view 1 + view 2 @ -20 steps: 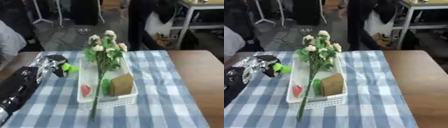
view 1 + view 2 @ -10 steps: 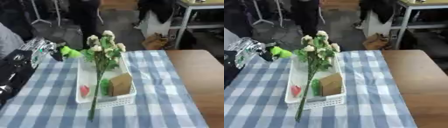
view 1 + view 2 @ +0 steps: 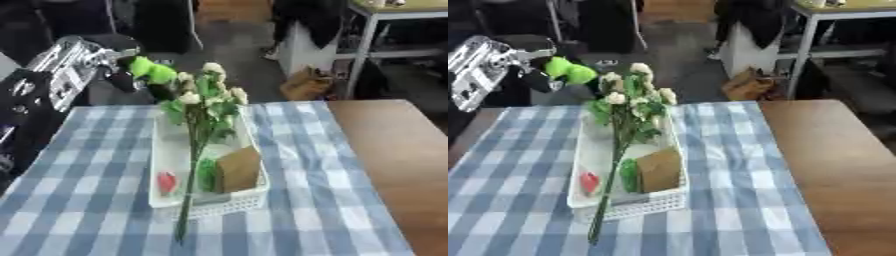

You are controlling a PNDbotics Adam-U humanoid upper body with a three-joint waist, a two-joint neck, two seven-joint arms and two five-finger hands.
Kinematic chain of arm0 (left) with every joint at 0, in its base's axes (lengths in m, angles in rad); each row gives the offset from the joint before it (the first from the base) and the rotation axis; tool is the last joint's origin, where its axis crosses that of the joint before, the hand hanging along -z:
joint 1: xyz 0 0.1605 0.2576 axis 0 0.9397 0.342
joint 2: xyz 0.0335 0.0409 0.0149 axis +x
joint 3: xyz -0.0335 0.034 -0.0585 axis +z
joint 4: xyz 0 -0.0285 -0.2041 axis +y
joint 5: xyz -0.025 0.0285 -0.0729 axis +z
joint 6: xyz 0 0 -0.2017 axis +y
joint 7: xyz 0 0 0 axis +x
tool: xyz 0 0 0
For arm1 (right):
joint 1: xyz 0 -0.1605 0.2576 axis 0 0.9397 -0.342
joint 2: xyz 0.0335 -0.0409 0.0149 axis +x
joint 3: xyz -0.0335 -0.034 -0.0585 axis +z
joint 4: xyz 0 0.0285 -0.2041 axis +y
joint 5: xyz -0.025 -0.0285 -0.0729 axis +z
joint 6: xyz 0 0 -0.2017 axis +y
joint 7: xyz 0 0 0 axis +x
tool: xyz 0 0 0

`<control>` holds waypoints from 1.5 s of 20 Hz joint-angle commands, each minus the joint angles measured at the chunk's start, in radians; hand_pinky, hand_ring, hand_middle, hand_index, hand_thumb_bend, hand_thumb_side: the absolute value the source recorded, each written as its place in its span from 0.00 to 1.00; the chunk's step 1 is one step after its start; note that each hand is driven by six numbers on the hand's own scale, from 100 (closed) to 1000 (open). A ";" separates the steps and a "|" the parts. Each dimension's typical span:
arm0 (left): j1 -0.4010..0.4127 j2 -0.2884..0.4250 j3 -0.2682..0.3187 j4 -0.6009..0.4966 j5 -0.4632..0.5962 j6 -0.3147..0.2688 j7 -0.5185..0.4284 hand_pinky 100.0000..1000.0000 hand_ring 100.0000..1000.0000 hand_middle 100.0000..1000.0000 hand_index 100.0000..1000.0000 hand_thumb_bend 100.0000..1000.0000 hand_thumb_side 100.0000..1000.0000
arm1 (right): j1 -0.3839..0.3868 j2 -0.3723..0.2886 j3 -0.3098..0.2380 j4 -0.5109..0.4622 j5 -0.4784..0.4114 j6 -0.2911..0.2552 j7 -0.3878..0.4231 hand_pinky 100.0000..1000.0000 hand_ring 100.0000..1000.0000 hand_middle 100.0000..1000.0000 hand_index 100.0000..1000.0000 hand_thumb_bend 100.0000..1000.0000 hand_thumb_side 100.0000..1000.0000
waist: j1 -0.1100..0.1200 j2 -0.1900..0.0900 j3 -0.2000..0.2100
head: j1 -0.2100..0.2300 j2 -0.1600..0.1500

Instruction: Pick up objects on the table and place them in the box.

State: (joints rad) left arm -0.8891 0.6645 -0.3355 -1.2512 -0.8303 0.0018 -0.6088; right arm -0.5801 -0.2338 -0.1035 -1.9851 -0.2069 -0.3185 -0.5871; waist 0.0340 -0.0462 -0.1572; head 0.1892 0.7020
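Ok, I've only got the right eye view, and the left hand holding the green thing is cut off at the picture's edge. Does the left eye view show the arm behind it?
Observer: Yes. In the left eye view the left hand holds the green object up beside the flower heads, past the far end of the white basket. Its black forearm runs down along the view's left edge.
Operator: And does the right hand show there?
Observer: No, the left eye view does not show the right hand either. On that side it shows only checked cloth, bare wooden table and the room beyond.
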 commanded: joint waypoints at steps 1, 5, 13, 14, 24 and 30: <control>-0.038 0.001 -0.019 -0.039 0.010 -0.005 -0.017 0.00 0.00 0.08 0.43 0.00 0.09 | -0.017 -0.007 0.004 -0.015 -0.010 0.002 0.004 0.57 0.55 0.50 0.48 0.00 0.58 | 0.013 -0.027 -0.002 | 0.004 0.003; -0.047 -0.048 -0.065 -0.015 -0.005 -0.019 -0.029 0.00 0.00 0.08 0.43 0.00 0.08 | -0.020 -0.001 0.004 -0.015 -0.012 0.003 0.003 0.57 0.55 0.50 0.48 0.00 0.58 | 0.013 -0.027 -0.009 | 0.009 -0.005; -0.018 -0.135 -0.109 0.109 -0.054 -0.053 -0.007 0.00 0.01 0.09 0.44 0.00 0.09 | -0.027 0.009 0.006 -0.015 -0.016 0.003 0.005 0.57 0.55 0.50 0.48 0.00 0.58 | 0.012 -0.023 -0.020 | 0.011 -0.014; -0.016 -0.140 -0.109 0.128 -0.064 -0.058 0.001 0.00 0.01 0.09 0.44 0.00 0.09 | -0.027 0.009 0.007 -0.015 -0.017 0.003 0.005 0.57 0.55 0.50 0.48 0.00 0.58 | 0.011 -0.023 -0.021 | 0.011 -0.015; 0.010 -0.165 -0.103 0.285 -0.141 -0.108 0.114 0.00 0.15 0.19 0.52 0.00 0.12 | -0.026 0.010 0.007 -0.015 -0.019 0.002 0.008 0.57 0.55 0.50 0.48 0.00 0.58 | 0.009 -0.021 -0.019 | 0.016 -0.015; 0.005 -0.174 -0.103 0.327 -0.160 -0.113 0.087 0.61 0.94 1.00 1.00 0.00 0.59 | -0.026 0.011 0.006 -0.015 -0.020 0.002 0.008 0.58 0.55 0.50 0.48 0.00 0.58 | 0.009 -0.022 -0.021 | 0.022 -0.010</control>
State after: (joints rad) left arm -0.8631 0.4753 -0.4487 -0.9217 -0.9830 -0.1095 -0.5133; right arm -0.5888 -0.2155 -0.0977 -1.9851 -0.2217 -0.3161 -0.5815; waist 0.0344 -0.0495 -0.1779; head 0.2073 0.6957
